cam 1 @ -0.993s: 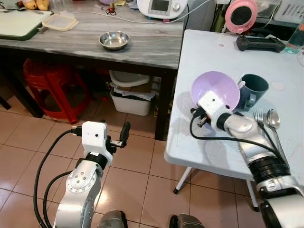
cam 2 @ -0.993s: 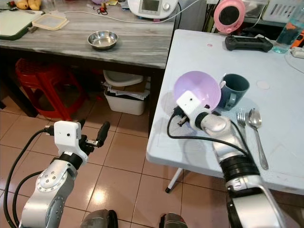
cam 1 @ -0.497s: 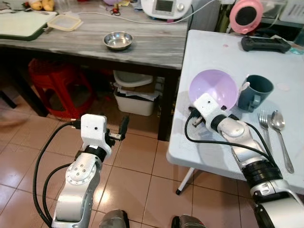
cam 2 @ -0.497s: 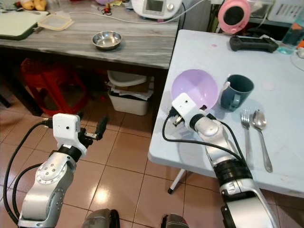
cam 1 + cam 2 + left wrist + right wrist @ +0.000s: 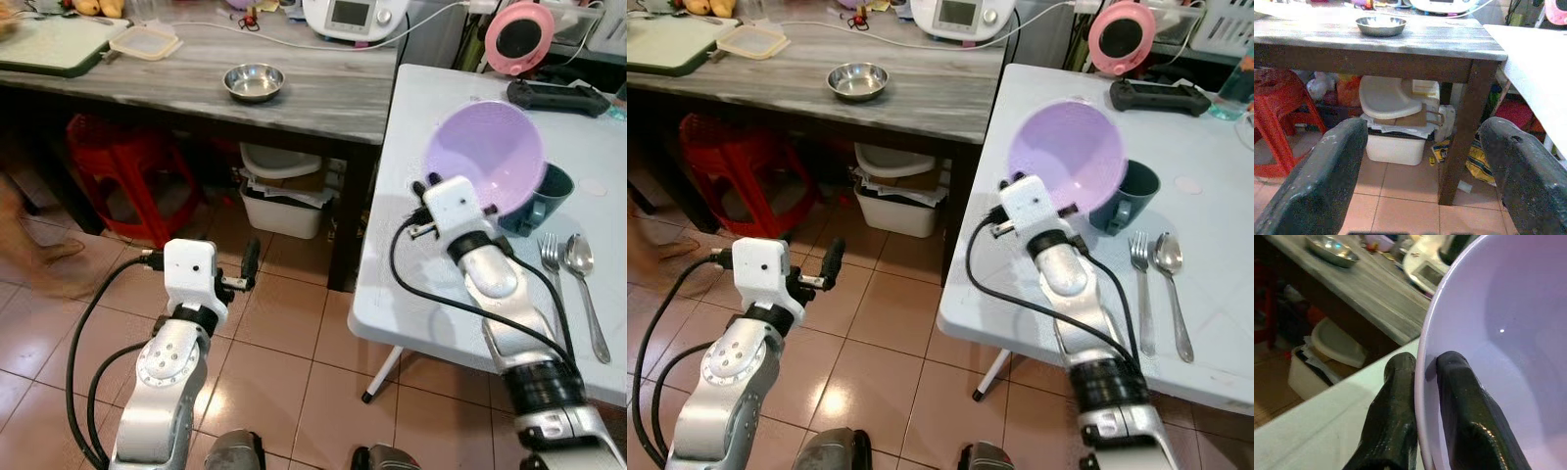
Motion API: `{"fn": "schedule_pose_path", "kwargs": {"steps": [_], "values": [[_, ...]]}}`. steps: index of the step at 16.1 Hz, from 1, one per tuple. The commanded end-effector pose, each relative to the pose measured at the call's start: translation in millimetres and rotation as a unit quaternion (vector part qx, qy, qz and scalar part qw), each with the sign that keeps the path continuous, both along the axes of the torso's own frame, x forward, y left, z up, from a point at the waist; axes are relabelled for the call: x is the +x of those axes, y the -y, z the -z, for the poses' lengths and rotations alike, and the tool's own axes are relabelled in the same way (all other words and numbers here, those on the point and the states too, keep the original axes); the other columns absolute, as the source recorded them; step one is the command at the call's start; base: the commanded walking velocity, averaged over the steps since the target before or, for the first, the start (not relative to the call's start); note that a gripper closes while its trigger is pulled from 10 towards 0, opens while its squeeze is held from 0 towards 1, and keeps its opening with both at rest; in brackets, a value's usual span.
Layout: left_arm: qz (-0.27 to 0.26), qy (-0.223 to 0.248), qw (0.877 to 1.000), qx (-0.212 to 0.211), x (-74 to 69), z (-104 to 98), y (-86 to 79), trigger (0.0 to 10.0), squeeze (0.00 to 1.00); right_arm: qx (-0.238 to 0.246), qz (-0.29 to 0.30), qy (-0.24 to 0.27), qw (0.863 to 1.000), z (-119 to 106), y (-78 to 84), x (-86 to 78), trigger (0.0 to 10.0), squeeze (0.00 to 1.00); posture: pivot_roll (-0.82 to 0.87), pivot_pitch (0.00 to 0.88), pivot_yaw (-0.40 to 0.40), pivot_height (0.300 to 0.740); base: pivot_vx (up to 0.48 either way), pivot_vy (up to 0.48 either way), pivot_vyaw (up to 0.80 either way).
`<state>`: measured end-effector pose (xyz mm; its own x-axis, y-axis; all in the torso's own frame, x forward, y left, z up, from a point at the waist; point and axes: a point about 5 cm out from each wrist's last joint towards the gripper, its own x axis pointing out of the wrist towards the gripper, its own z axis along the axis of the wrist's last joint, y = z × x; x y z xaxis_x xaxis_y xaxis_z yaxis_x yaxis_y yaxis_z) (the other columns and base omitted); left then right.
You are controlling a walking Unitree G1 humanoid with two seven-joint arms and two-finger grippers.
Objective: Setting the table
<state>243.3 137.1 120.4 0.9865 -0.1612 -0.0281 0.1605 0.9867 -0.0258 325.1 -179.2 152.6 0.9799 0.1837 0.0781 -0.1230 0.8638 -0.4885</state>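
My right gripper (image 5: 1422,374) is shut on the rim of a lilac plastic bowl (image 5: 485,152), which it holds tilted above the white table (image 5: 411,284). Both black fingers (image 5: 1396,396) pinch the rim, one inside and one outside. Just right of the bowl a dark teal mug (image 5: 545,196) stands on the table. A fork (image 5: 553,269) and a spoon (image 5: 584,274) lie side by side to the mug's right. My left gripper (image 5: 247,264) hangs open over the tiled floor, away from the table, with nothing between its fingers.
A grey wooden table (image 5: 313,93) to the left carries a steel bowl (image 5: 253,82), a lidded container (image 5: 144,42) and a cutting board (image 5: 49,44). A red stool (image 5: 113,171) and a white bin (image 5: 284,201) sit under it. A person's bare foot (image 5: 49,257) is at far left.
My right gripper has lifted the lilac bowl higher and tipped it further, and it now covers part of the mug. The camera has shifted; a person's foot has come into view at left.
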Motion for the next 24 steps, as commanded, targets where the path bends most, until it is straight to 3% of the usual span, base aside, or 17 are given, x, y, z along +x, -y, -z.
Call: {"fn": "schedule_pose_path", "kwargs": {"steps": [1,7,13,14,15,20,24], "values": [[-0.002,0.008,1.000,-0.001,-2.8,-4,1.1,10.0,0.00,0.010,0.025,0.021,0.999,-9,7.2,-1.5,0.0,0.00,0.13,0.083,-0.019,0.740,0.000,0.000,0.00],[0.000,-0.009,1.000,-0.008,-20.5,1,3.4,10.0,0.00,0.038,0.065,0.052,0.996,-12,12.2,-23.5,0.0,0.00,0.13,0.146,-0.017,0.740,0.000,0.000,0.00],[0.007,-0.005,1.000,-0.017,-18.2,-4,11.3,10.0,0.00,0.069,0.068,0.060,0.993,-16,4.4,-34.7,0.0,0.00,0.08,0.140,-0.036,0.740,0.000,0.111,0.00],[0.006,-0.004,1.000,-0.017,-18.5,-4,11.3,10.0,0.00,0.070,0.066,0.061,0.994,-16,3.2,-35.2,0.7,0.00,0.07,0.137,-0.038,0.740,0.000,0.439,0.00],[0.002,-0.004,1.000,-0.013,-17.7,-1,9.8,10.0,0.00,0.064,0.070,0.068,0.993,-19,-0.1,-36.2,10.0,0.00,0.05,0.126,-0.037,0.740,0.000,0.476,0.00],[0.015,0.040,0.999,0.000,1.3,-19,13.6,10.0,0.00,0.101,0.076,0.076,0.989,-23,-7.5,-33.8,10.0,0.00,0.04,0.107,-0.028,0.740,0.000,0.466,0.00],[0.013,0.052,0.999,0.006,5.4,-23,12.3,10.0,0.00,0.109,0.072,0.087,0.988,-34,-12.7,-29.4,10.0,0.00,0.03,0.116,-0.025,0.740,0.000,0.438,-0.45]]}}
